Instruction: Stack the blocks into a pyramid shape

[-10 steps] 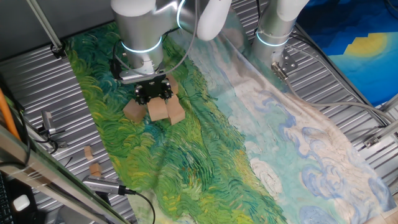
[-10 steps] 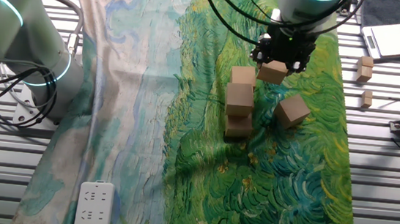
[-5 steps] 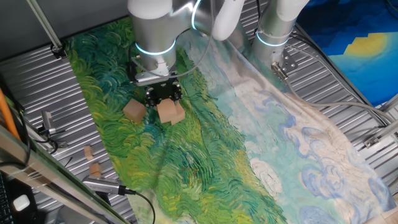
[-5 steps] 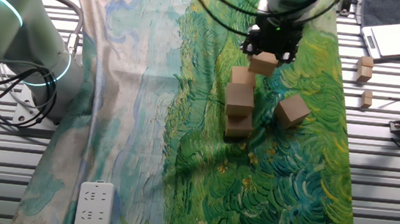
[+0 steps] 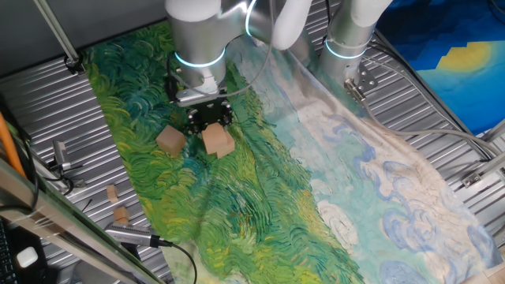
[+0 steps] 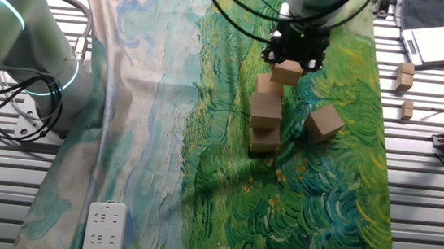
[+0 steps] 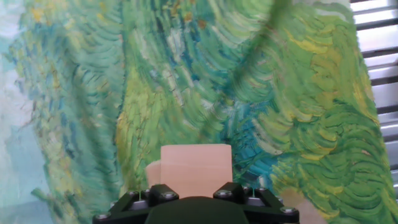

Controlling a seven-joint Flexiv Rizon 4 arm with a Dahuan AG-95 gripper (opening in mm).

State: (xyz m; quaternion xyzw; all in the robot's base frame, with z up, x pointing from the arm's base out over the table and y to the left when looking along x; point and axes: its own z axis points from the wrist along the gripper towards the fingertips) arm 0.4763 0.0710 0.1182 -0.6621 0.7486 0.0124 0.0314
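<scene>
The blocks (image 6: pixel 266 112) are plain light-brown wood, and the one held above them (image 6: pixel 287 72) shows a paler pinkish-tan face in the hand view, under the black fingers (image 5: pixel 223 116). Beneath the blocks, the cloth (image 6: pixel 313 199) is painted in swirling strokes of green, yellow and teal, and away from them it fades to pale blue and cream with white cloud-like curls. Beside the cloth the tabletop (image 6: pixel 435 202) is ribbed silver-grey metal, and the arm (image 5: pixel 196 31) is silver with a glowing cyan ring.
</scene>
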